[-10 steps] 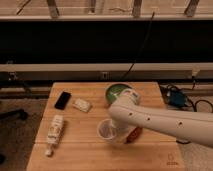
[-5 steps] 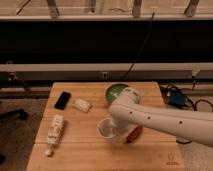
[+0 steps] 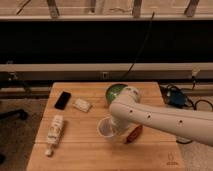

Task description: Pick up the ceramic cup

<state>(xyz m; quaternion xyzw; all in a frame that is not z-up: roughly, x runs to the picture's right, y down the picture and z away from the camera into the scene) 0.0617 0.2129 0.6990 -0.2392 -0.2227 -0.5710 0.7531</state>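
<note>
The ceramic cup (image 3: pixel 105 128) is small, white and round with a pale inside. It is held upright above the wooden table (image 3: pixel 75 150), near the middle. My white arm reaches in from the right, over the table. Its gripper (image 3: pixel 115 131) is down right at the cup's right side, mostly hidden under the arm's wrist. The wider green bowl (image 3: pixel 115 91) stands behind the cup, partly covered by the arm.
A red object (image 3: pixel 134 134) lies just right of the cup, under the arm. A black phone (image 3: pixel 62 100) and a white packet (image 3: pixel 82 105) lie at the back left. A bottle (image 3: pixel 54 132) lies on its side at the left. Cables and a blue item (image 3: pixel 176 96) lie right of the table.
The arm has shifted only slightly at the cup. The cup shifts slightly with it; the other things stay in place.
</note>
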